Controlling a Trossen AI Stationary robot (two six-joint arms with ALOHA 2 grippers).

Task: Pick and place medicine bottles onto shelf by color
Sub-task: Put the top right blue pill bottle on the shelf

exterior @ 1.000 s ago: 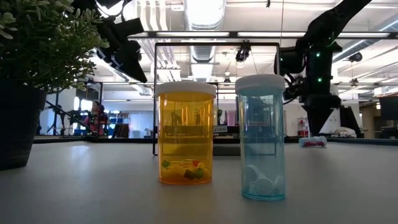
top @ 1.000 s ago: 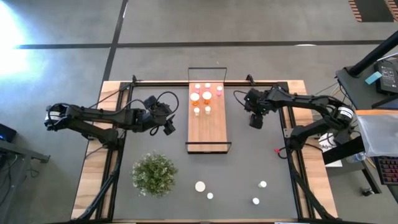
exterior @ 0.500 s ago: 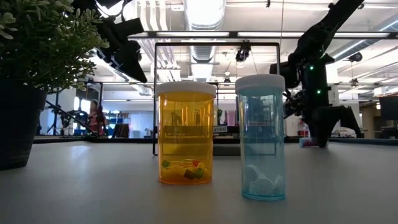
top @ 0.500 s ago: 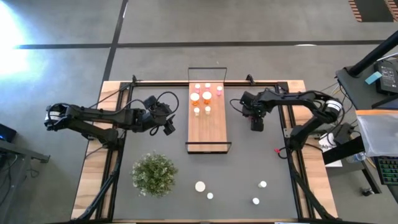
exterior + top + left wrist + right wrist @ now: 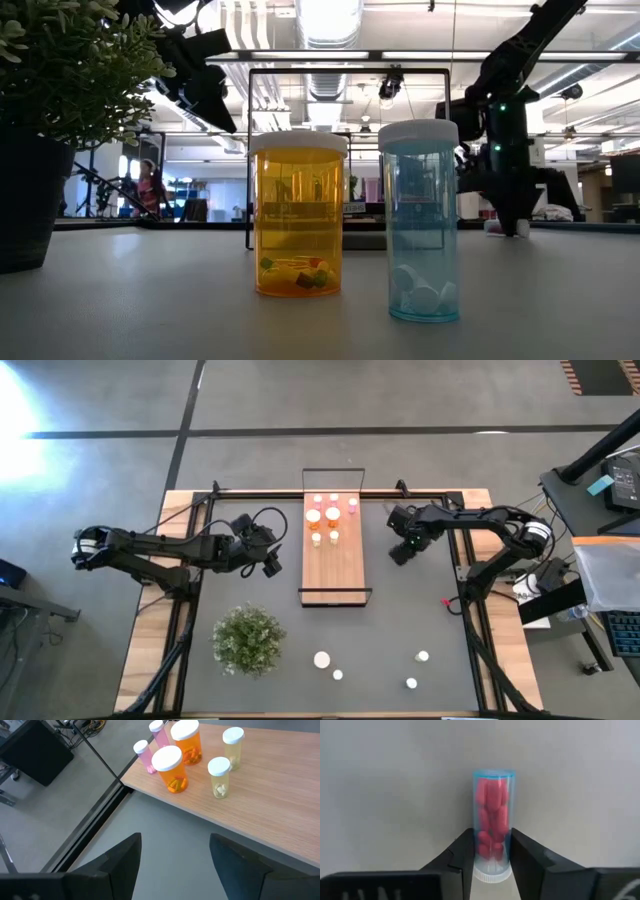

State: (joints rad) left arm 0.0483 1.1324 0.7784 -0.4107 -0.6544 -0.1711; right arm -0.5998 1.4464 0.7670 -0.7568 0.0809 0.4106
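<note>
1. We see a blue bottle of pink pills (image 5: 492,827) lying on the grey mat, clamped between the right gripper (image 5: 490,851) fingers near its white cap.
2. We place that gripper (image 5: 400,553) just right of the shelf (image 5: 333,565), low over the mat.
3. Seven bottles (image 5: 332,514) stand at the shelf's far end: pink, orange, pale.
4. Left gripper (image 5: 175,857) hangs spread wide and empty, just left of the shelf.
5. Four more bottles (image 5: 322,659) sit near the mat's front edge, beside a plant (image 5: 246,639).
</note>
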